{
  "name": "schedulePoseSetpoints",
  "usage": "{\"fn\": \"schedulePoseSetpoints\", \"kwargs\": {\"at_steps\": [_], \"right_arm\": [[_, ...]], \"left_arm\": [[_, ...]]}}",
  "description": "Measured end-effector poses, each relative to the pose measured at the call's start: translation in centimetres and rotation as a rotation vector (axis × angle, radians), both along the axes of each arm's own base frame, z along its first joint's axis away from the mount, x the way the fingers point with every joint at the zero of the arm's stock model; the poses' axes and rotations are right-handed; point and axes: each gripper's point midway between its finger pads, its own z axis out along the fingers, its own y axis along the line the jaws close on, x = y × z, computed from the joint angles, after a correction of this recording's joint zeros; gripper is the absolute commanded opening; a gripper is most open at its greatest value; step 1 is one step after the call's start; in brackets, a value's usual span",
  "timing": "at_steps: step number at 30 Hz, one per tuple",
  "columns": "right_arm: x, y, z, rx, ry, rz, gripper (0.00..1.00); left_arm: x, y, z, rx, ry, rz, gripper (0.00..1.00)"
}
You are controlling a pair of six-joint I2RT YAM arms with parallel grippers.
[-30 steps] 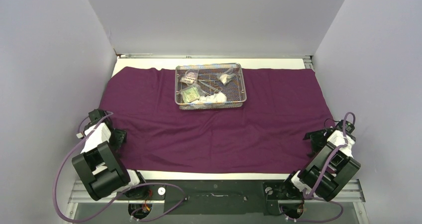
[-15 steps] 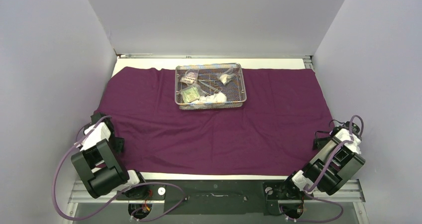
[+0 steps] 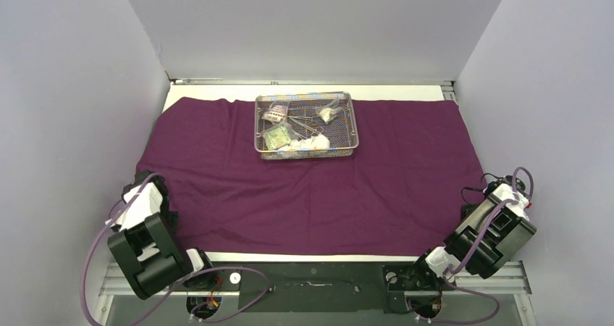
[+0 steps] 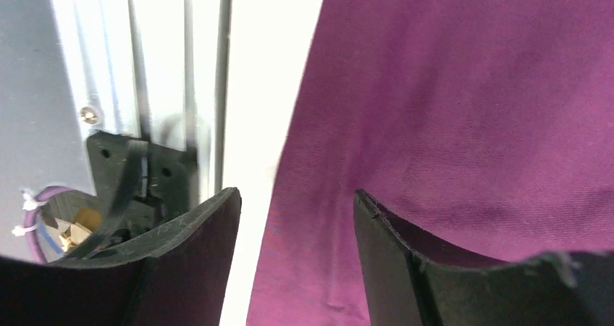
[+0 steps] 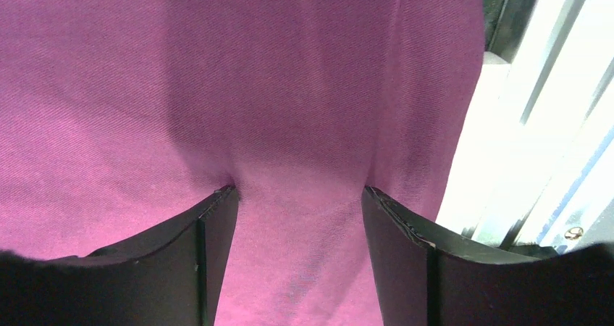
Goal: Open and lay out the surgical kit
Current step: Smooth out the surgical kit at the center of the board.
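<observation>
The purple cloth (image 3: 311, 188) lay spread nearly flat over the table (image 3: 304, 92), soft and limp, with low wrinkles across its middle. It would likely drag and bunch rather than slide as 1 sheet, so its edges and corners looked the best places to pinch it.

The left hand (image 4: 295, 193) sat low at the near-left corner with its 2 fingers apart. They straddled the cloth's edge where it met bare white table, and clamped nothing. The right hand (image 5: 298, 190) rested at the near-right edge, also parted. Cloth lay loose between its fingers, creased a little at their tips, and was not gripped.

The wire-mesh tray (image 3: 354, 123) stood on the far middle of the cloth. It looked stiff and light, and its rim seemed the safest hold. Inside it were white gauze wads (image 3: 311, 143), which were soft. The clear packets (image 3: 277, 138) were probably slippery. The thin steel instruments (image 3: 304, 122) were too small to tell apart.

Any tug on the cloth would likely carry the tray along. The side walls (image 3: 72, 123) stood close to both arms, and a metal rail (image 4: 166, 65) ran just beside the left hand.
</observation>
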Motion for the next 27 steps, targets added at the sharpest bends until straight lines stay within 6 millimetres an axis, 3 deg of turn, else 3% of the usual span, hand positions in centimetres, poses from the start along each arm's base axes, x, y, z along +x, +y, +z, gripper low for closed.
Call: {"fn": "schedulePoseSetpoints", "kwargs": {"at_steps": [3, 5, 9, 12, 17, 22, 27], "right_arm": [[-0.2, -0.2, 0.1, 0.0, 0.02, -0.008, 0.59], [-0.3, -0.2, 0.2, 0.001, 0.026, -0.009, 0.59], [-0.4, -0.1, 0.3, 0.007, 0.029, -0.012, 0.59], [-0.3, 0.0, 0.3, 0.013, 0.024, -0.007, 0.59], [0.1, 0.3, 0.2, 0.035, 0.001, 0.018, 0.6], [0.9, 0.5, 0.2, 0.051, -0.042, 0.038, 0.63], [1.8, 0.9, 0.3, 0.078, -0.087, 0.042, 0.65]], "left_arm": [[-0.5, 0.5, 1.4, 0.047, 0.0, 0.009, 0.54], [0.4, 1.1, 2.8, 0.079, -0.044, -0.01, 0.53], [4.8, 2.4, 5.5, 0.123, -0.249, -0.113, 0.51], [7.9, 2.3, 6.3, 0.109, -0.381, -0.212, 0.52], [10.9, 1.5, 3.9, 0.029, -0.464, -0.349, 0.52], [10.4, 0.1, 0.0, -0.081, -0.413, -0.383, 0.5], [9.5, -0.3, -1.2, -0.1, -0.382, -0.313, 0.46]]}}
